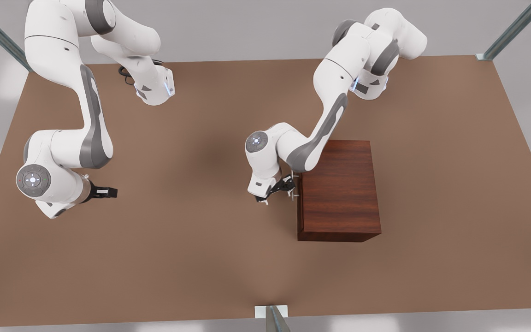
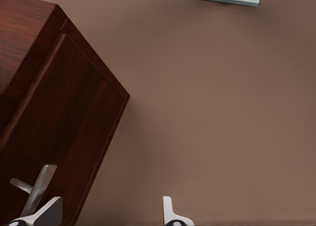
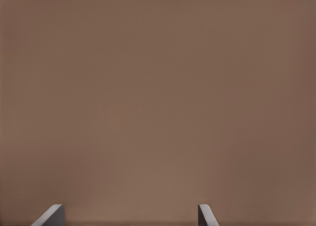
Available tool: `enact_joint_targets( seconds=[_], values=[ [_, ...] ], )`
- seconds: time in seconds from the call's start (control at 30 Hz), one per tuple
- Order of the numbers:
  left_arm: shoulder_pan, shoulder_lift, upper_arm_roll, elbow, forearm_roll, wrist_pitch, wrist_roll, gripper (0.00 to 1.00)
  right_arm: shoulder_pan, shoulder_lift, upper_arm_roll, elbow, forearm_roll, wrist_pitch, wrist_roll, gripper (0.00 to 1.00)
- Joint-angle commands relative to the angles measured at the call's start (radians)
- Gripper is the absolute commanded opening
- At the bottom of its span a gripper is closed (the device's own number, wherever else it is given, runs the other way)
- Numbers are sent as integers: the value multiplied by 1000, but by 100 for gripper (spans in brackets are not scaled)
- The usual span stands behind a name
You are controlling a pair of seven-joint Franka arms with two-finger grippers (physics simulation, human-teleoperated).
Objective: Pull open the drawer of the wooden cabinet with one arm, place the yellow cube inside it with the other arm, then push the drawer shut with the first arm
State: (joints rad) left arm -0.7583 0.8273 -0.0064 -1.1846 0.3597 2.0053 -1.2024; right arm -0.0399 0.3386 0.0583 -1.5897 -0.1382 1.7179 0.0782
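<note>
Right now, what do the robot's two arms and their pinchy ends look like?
Both arms are glossy white with rounded segments and grey joint covers. Each wrist has a round grey cap with little white marks and a black two-finger end effector. The left end effector has pale grey fingertips, as does the right end effector. A black cable loops by one arm's base.

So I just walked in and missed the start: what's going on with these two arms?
The left claw is at the front of the wooden cabinet, fingers open, one fingertip by the silver bar handle of the drawer, which looks shut. The right claw waits open over bare table at the front view's left, holding nothing.
</note>
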Motion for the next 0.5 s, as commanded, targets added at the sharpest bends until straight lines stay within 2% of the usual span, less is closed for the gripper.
enact_joint_targets(
  seconds=[0.0, 0.1, 0.13, 0.17, 0.23, 0.3, 0.33, 0.43, 0.47],
  values=[
    [1, -8, 0, 0, -4, -49, 145, 100, 0, -1, 0, 0, 0, 0, -18, 100],
    [1, -43, 2, 22, -42, -97, 112, 100, 0, -1, 0, 0, 0, -1, -18, 100],
    [56, -148, 13, 54, -208, -170, 95, 100, 0, -1, 0, 0, 0, -1, -18, 100],
    [129, -260, 9, 69, -231, -347, 183, 100, 0, -1, 0, 0, 0, -1, -18, 100],
    [299, -388, 14, 85, -240, -546, 715, 100, 0, -1, 0, 0, 0, 0, -18, 100],
    [500, -430, 16, 85, -301, -657, 1165, 100, 0, -1, -2, 0, 0, 0, -18, 100],
    [565, -433, 14, 85, -343, -660, 1201, 100, 0, 0, 0, 0, 0, 0, -18, 100],
    [637, -430, 20, 89, -361, -640, 1179, 100, 0, 0, 0, 0, 0, -1, -18, 100],
    [655, -508, 19, -27, -390, -610, 1218, 100, 0, 0, 0, 0, 2, -1, -18, 100]
  ],
)
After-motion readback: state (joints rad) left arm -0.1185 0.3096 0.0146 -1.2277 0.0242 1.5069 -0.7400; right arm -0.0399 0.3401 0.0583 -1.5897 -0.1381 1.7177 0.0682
